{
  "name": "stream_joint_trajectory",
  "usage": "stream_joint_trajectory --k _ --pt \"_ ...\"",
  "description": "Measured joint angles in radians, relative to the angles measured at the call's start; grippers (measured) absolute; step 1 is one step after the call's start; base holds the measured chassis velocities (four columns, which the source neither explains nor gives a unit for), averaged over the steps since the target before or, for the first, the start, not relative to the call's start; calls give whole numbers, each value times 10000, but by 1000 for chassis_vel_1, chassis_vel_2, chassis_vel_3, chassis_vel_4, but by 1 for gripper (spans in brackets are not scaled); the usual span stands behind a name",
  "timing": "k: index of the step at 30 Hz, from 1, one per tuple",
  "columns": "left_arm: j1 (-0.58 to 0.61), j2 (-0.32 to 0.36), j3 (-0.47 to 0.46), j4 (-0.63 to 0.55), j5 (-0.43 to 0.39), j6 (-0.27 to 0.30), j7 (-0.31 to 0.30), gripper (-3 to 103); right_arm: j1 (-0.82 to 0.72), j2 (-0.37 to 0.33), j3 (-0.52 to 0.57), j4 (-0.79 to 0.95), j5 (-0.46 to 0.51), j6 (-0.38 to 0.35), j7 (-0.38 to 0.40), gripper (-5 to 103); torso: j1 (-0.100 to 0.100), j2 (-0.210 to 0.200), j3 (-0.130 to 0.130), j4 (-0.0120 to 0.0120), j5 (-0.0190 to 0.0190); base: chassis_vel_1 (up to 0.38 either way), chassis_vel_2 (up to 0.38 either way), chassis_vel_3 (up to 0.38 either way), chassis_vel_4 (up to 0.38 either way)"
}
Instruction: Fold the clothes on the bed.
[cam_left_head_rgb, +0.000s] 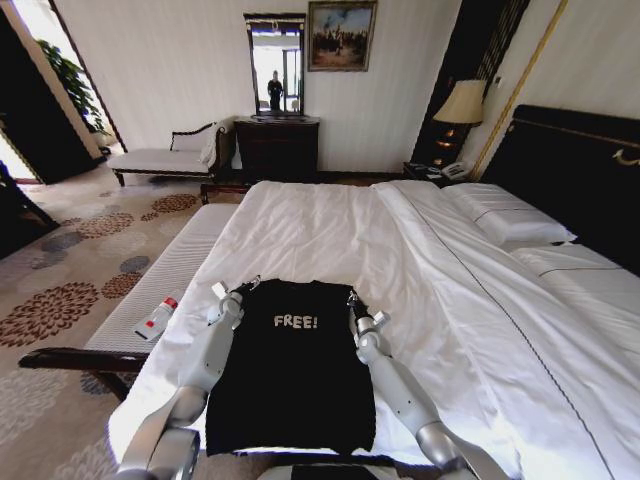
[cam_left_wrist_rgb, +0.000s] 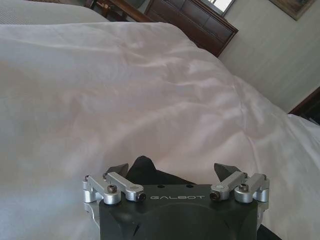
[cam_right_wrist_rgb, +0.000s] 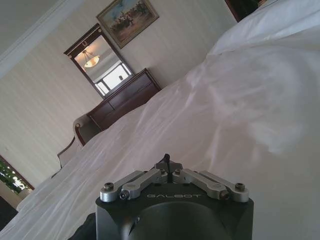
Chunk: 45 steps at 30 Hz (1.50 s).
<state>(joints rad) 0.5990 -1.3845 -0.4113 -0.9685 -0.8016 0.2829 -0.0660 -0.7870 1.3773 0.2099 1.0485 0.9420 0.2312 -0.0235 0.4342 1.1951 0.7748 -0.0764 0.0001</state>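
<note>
The clothes are one black T-shirt (cam_left_head_rgb: 295, 380) with white "FREE!" lettering, lying flat at the near end of the white bed (cam_left_head_rgb: 330, 230). My left gripper (cam_left_head_rgb: 245, 287) sits at the shirt's far left corner. In the left wrist view it (cam_left_wrist_rgb: 172, 169) is open, and a fold of black fabric (cam_left_wrist_rgb: 142, 167) lies between its spread fingers. At the far right corner, my right gripper (cam_left_head_rgb: 352, 300) rests on the shirt's edge. The right wrist view shows this gripper (cam_right_wrist_rgb: 167, 161) with its fingers pressed together, shut at that corner, and black cloth (cam_right_wrist_rgb: 85, 225) below it.
A white-cushioned bench (cam_left_head_rgb: 170, 280) runs along the bed's left side with a small bottle (cam_left_head_rgb: 157, 318) on it. Pillows (cam_left_head_rgb: 510, 215) lie at the right by the dark headboard. A dresser (cam_left_head_rgb: 277, 148) and a chaise (cam_left_head_rgb: 165, 158) stand at the far wall.
</note>
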Motion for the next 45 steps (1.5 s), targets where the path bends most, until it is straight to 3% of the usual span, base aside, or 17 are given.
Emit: stream_joint_trajectory --k 1,4,7,9,11,15,17,20,23,26,32,38,45 --pt "3 -4 0 2 19 0 0 97 22 0 1 -11 6 0 2 0 0 0 0 0 0 0 0 0 0" --pt "34 -52 -48 79 120 -40 0 82 91 3 1 -55 15 0 12 0 1 -1 0 1 -1 0 0 0 0" --pt "49 -63 -79 89 133 -54 -1 76 109 3 -5 -73 16 0 13 0 1 -1 0 0 0 0 0 0 0" --pt "110 -52 -137 57 136 -60 -12 60 133 0 -9 -105 15 0 16 0 0 0 0 0 -1 0 0 0 0" --pt "125 -38 -159 32 133 -60 -19 60 142 0 -10 -111 14 0 18 0 0 0 0 0 -1 0 0 0 0" --pt "219 151 -291 -139 12 -61 -83 39 165 -17 -12 -96 8 20 27 0 0 0 0 1 -1 0 0 0 0" --pt "236 194 -296 -170 -12 -61 -88 39 174 -27 -12 -76 7 27 29 0 0 -1 0 1 -1 0 0 0 0" --pt "289 316 -307 -265 -78 -53 -96 23 196 -79 -15 0 6 49 48 0 0 -1 0 1 -1 0 0 0 0" --pt "302 331 -307 -275 -93 -46 -98 17 207 -107 -17 34 4 52 60 0 0 0 0 1 -1 0 0 0 0" --pt "319 312 -305 -273 -87 -41 -99 3 209 -167 -22 68 -1 68 85 0 0 0 0 -1 0 0 0 0 0" --pt "338 335 -300 -346 -107 -39 -98 1 187 -240 -31 167 -5 82 151 0 0 -1 0 -2 -1 0 0 0 0" --pt "148 754 -218 -1073 -729 86 -292 1 306 -533 -138 1074 293 -5 159 0 0 0 0 -2 -2 0 0 0 0" --pt "-227 1530 -109 -1885 -1565 206 -589 1 382 -1195 -377 2665 1359 -215 -1238 0 0 -1 -1 0 -3 0 0 0 0"
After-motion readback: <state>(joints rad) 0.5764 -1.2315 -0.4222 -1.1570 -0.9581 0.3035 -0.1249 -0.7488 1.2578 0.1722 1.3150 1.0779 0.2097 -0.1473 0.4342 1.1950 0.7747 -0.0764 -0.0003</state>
